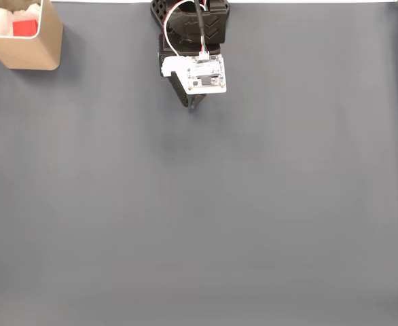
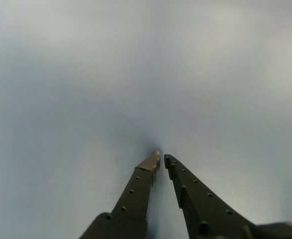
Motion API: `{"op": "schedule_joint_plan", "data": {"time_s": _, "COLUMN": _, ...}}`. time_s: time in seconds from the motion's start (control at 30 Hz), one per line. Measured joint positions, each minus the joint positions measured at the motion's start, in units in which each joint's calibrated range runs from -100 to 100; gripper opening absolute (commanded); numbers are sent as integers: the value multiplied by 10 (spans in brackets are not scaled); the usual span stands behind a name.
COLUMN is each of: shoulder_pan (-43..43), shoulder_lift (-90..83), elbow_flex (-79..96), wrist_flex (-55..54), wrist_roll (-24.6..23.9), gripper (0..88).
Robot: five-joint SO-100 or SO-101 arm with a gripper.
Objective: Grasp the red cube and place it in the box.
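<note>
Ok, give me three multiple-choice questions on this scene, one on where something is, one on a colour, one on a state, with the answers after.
1. Where is the red cube?
A. Inside the box
B. On the table in front of the arm
C. Between the fingers

2. What colour is the table surface?
A. White
B. Grey
C. Green

3. How does the gripper stand?
A. Wide open
C. Clamped on the cube
B. Fingers nearly together, holding nothing

Answers:
1 A: the fixed view shows the cube within the box's walls at top left.
2 B: both views show plain grey.
3 B: the wrist view shows the fingers with only a thin gap at the tips and nothing in it.
</note>
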Motion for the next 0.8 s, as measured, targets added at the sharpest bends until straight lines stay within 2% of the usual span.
{"op": "schedule_joint_plan", "data": {"time_s": 0.8, "shoulder_pan": 1, "shoulder_lift": -6, "elbow_flex": 0, "wrist_flex": 70, "wrist_roll": -23, "gripper": 0}}
